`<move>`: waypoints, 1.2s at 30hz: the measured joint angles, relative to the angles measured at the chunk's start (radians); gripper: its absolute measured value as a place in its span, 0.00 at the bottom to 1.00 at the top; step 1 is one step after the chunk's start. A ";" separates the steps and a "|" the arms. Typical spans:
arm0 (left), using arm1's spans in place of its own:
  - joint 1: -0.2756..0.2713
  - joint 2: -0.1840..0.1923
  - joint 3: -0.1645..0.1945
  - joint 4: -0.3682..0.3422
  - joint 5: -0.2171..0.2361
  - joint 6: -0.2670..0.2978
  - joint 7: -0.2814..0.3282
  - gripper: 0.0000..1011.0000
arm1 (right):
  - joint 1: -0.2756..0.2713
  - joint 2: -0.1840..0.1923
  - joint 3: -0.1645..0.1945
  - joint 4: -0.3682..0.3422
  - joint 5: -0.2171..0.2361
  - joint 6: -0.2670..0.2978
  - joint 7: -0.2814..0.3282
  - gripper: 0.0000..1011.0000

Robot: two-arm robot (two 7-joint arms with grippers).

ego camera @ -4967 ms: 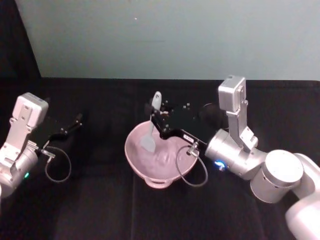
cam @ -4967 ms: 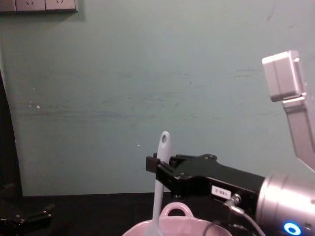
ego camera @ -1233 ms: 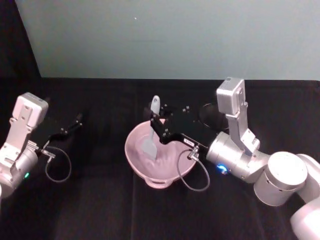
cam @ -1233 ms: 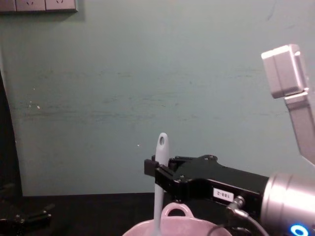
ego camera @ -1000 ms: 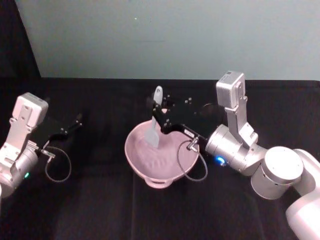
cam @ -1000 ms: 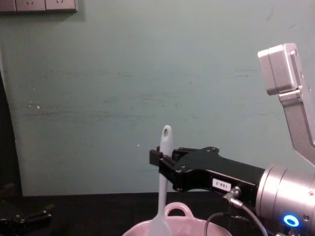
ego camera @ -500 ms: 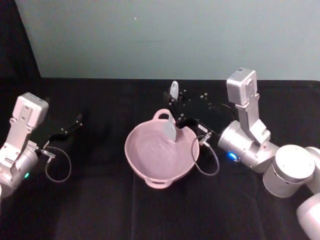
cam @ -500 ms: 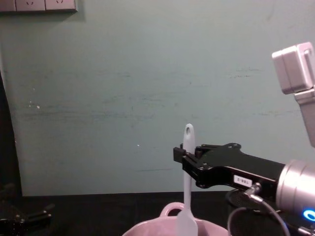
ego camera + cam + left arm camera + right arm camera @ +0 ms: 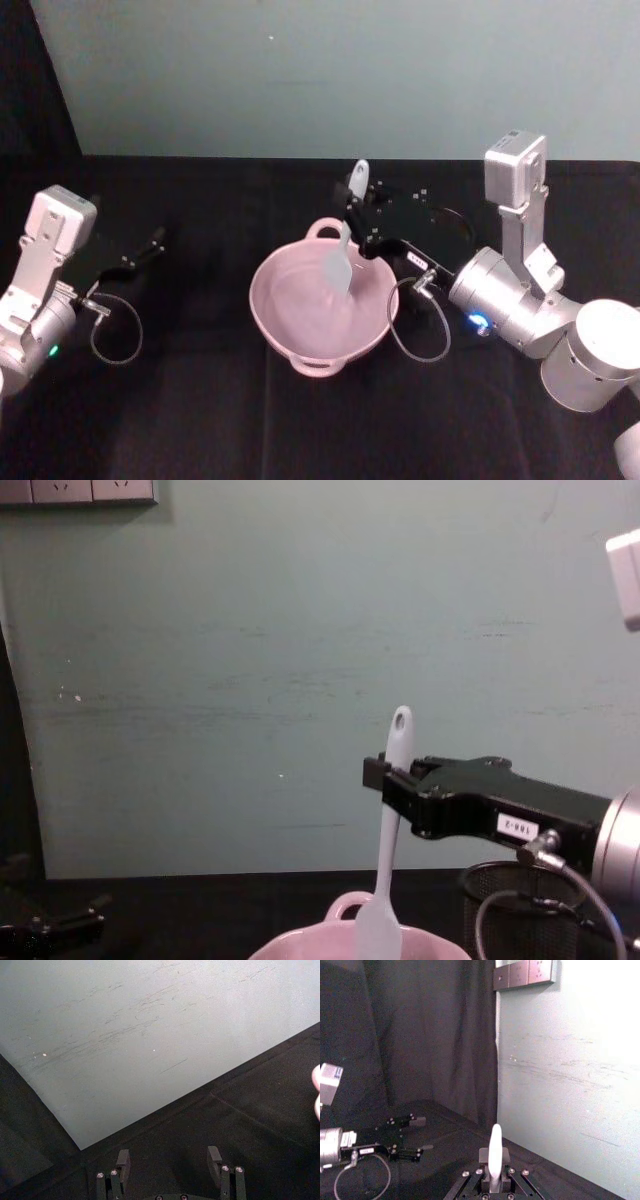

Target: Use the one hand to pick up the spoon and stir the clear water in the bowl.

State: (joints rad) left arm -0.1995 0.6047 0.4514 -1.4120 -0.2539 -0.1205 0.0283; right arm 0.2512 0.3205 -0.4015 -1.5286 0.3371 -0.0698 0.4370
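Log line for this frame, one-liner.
right gripper: shut on spoon, handle upright | blade: over bowl, right half | water contact: unclear | left gripper: open, parked far left

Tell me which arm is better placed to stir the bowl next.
Right. The right gripper is shut on the spoon, holding it upright with the blade over the pink bowl. The left gripper rests open at the far left, well apart from both.

Silver cylindrical arms (image 9: 510,305), black blocky right gripper (image 9: 383,778), white numbered label (image 9: 518,827), looping grey cable (image 9: 482,910), blue light (image 9: 478,323).
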 joint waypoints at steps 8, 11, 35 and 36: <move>0.000 0.000 0.000 0.000 0.000 0.000 0.000 1.00 | -0.021 -0.001 0.033 -0.057 0.044 0.065 -0.041 0.11; 0.000 0.000 0.000 0.000 0.000 0.000 0.000 1.00 | -0.026 -0.002 0.049 -0.072 0.076 0.102 -0.053 0.11; 0.000 0.000 0.000 0.000 0.000 0.000 0.000 1.00 | -0.070 -0.007 0.206 -0.212 0.297 0.264 -0.259 0.11; 0.000 0.000 0.000 0.000 0.000 0.000 0.000 1.00 | -0.070 -0.007 0.206 -0.212 0.297 0.264 -0.259 0.11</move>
State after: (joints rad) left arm -0.1995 0.6047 0.4514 -1.4120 -0.2540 -0.1205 0.0283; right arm 0.1809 0.3135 -0.1953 -1.7409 0.6340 0.1946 0.1782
